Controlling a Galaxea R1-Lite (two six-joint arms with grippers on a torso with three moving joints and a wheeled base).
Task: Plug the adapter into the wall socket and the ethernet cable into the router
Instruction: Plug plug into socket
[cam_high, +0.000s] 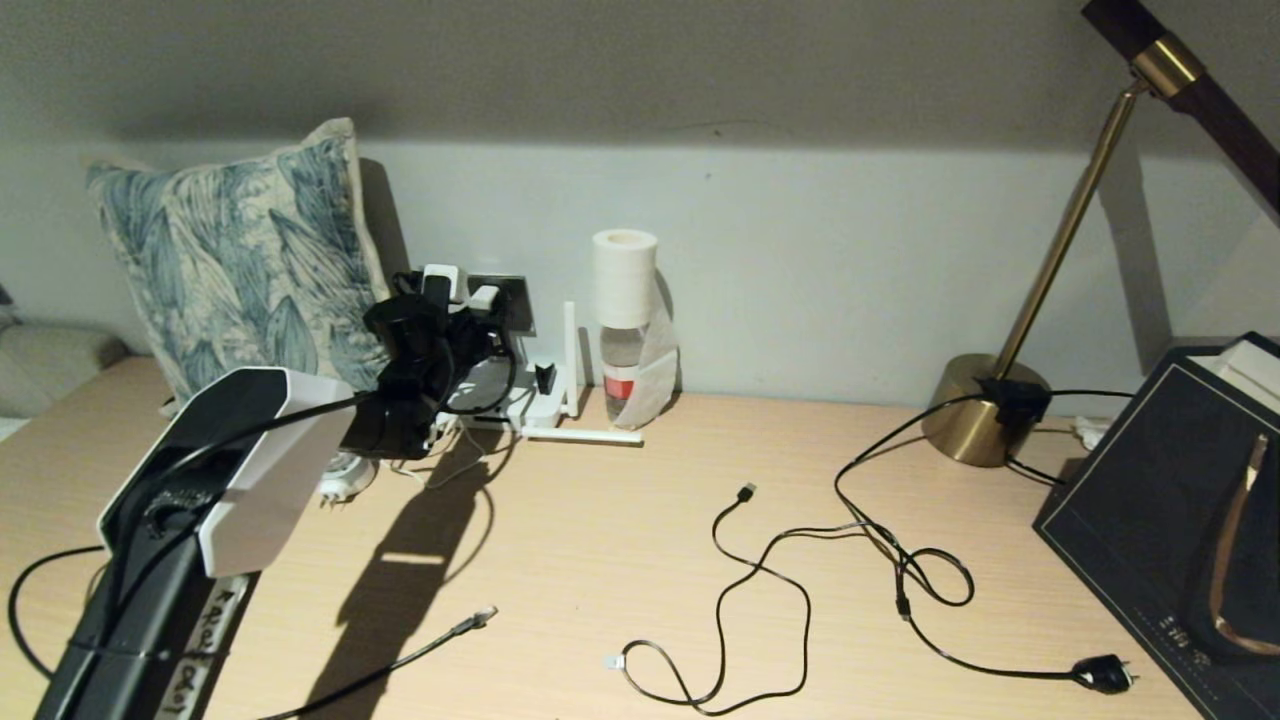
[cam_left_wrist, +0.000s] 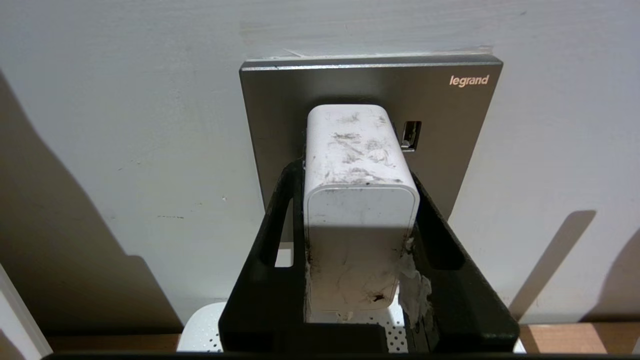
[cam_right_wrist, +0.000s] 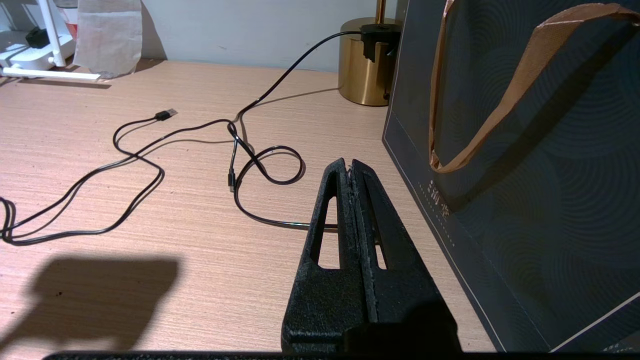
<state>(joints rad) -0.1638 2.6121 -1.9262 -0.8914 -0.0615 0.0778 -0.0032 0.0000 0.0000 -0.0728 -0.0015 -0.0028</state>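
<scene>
Adapter (cam_left_wrist: 357, 200) clamped in left gripper (cam_left_wrist: 357, 175) jaws, against wall socket (cam_left_wrist: 450, 130)

Pale wall above a light wood-grain desk, lit from the left

The light wood-grain desktop (cam_high: 620, 540) runs to a plain off-white wall (cam_high: 850, 260) with a darker band of shade across its top. A blue-and-cream leaf-print cushion (cam_high: 240, 255) leans on the wall at left; a brass desk lamp with a round base (cam_high: 985, 405) stands at right, casting hard shadows.
</scene>
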